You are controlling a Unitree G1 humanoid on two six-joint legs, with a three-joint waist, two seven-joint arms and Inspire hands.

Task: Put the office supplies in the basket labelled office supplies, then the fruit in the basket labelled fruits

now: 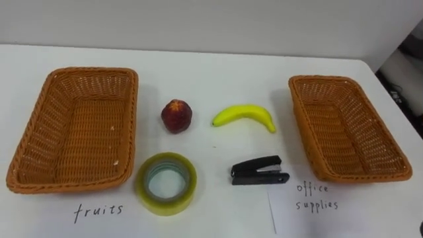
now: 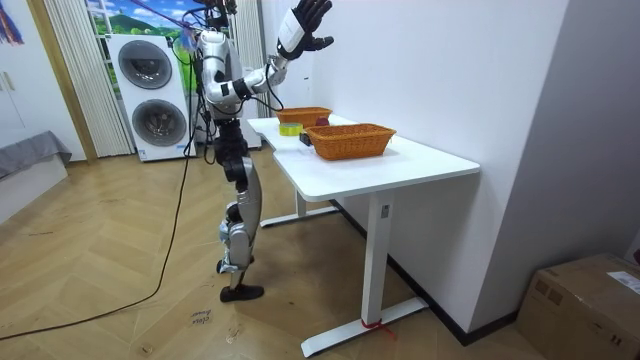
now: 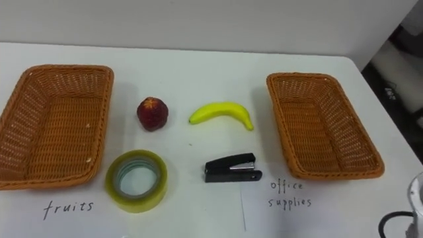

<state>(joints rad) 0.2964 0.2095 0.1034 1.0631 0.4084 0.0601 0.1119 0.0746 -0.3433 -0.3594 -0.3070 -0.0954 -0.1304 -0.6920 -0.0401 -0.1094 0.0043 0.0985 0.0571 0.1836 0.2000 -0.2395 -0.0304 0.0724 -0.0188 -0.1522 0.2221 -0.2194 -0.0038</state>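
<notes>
Right hand (image 2: 305, 25) is hanging high in the air on the robot's side of the stapler, fingers spread, gripping nothing. The black stapler (image 1: 259, 170) is lying nearest on the white table (image 1: 211, 73) and serves as the reference.

- **Tape:** yellowish clear tape roll (image 1: 142, 185) is lying flat left of the stapler, equally near.
- **Office basket:** brown wicker basket (image 1: 344, 125) marked for office supplies is sitting right of the stapler, empty.
- **Fruit basket:** matching wicker basket (image 1: 79, 132) marked for fruit is sitting far left of it, empty.
- **Banana:** curved yellow banana (image 1: 244, 114) is lying just beyond the stapler.
- **Red fruit:** round dark-red fruit (image 1: 176, 116) is lying beyond-left.

Handling, as judgement:
- **Stapler:** looking stiff, dense and smooth, so pinching across its narrow sides mid-length.
- **Tape:** light and rigid, so hooking through the hole.
- **Fruit:** bruisable, so wrapping softly.
</notes>
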